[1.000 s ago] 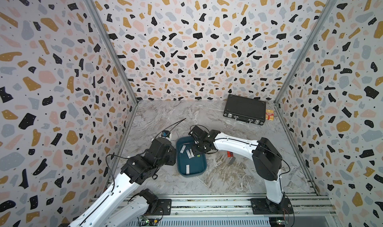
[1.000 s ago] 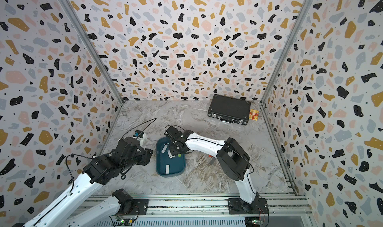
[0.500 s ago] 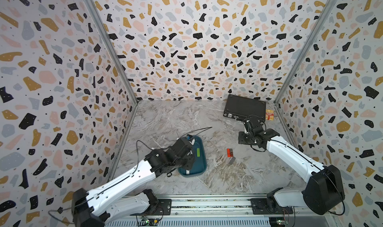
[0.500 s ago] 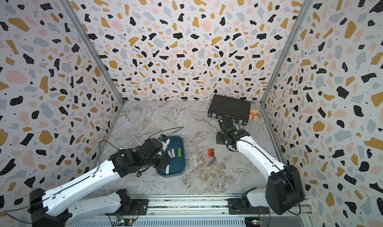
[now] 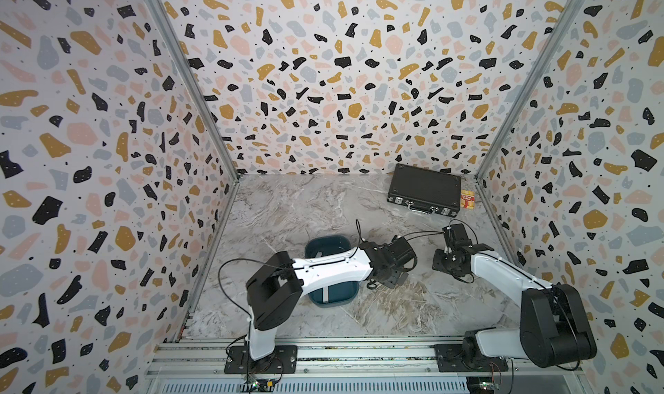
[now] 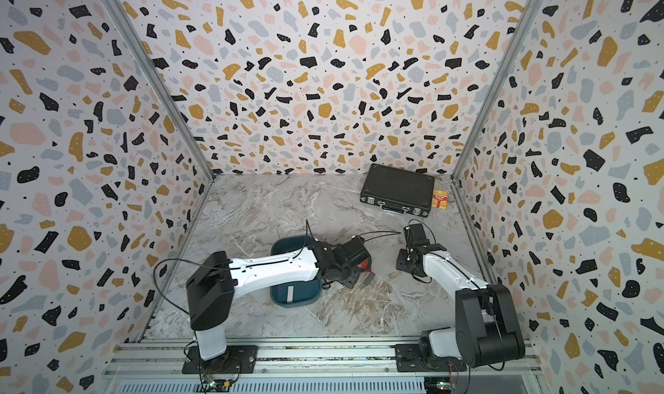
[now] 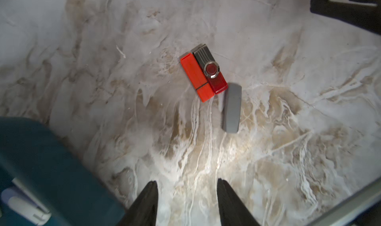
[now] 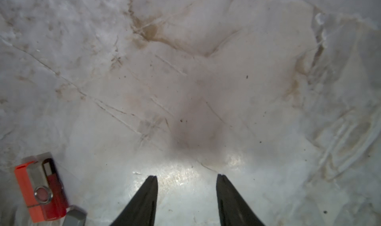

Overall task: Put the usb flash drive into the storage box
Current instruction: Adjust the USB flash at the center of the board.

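The teal storage box (image 5: pixel 328 243) lies under my left forearm, and several pale drives (image 7: pixel 26 206) rest inside it. On the marble to its right lie three usb flash drives: an orange one (image 7: pixel 195 76), a red swivel one with a grey metal cover (image 7: pixel 210 68) touching it, and a grey one (image 7: pixel 232 108) just beside them. My left gripper (image 7: pixel 186 182) hangs open and empty above the floor, a short way from them. My right gripper (image 8: pixel 186 176), also open and empty, hovers over bare marble to their right, with the orange drive (image 8: pixel 26 192) at the view's edge.
A black briefcase (image 5: pixel 424 191) lies at the back right with a small yellow-red carton (image 5: pixel 467 199) beside it. Patterned walls close in three sides. My left arm (image 6: pixel 273 266) spans the storage box (image 6: pixel 287 245). A red drive (image 6: pixel 364 264) peeks out beside the left wrist.
My left arm has swung from the box's left side across it to the drives on its right. My right arm has pulled off the box to the right side of the floor.
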Tool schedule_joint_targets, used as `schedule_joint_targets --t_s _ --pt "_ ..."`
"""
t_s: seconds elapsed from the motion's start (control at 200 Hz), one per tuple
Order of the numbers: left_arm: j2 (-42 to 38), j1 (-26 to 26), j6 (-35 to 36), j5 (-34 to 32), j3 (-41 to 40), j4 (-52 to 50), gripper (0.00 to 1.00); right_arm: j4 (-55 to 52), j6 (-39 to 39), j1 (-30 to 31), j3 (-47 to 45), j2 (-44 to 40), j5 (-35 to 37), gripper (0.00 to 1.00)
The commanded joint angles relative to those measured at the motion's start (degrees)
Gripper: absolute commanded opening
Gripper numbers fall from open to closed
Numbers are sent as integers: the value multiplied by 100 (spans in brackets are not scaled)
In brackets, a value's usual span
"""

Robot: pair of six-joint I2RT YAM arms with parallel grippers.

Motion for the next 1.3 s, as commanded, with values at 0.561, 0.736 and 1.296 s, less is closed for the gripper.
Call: schedule_joint_targets --t_s 0.561,0.736,1.296 --pt "1536 341 -189 -16 1557 -83 47 997 247 -22 -622 -107 -273 52" --pt "1709 381 -189 -3 1746 -112 46 1068 252 -22 -660 -64 -291 51" --pt "2105 389 -109 35 2127 -255 46 1072 232 -22 -606 74 -335 52"
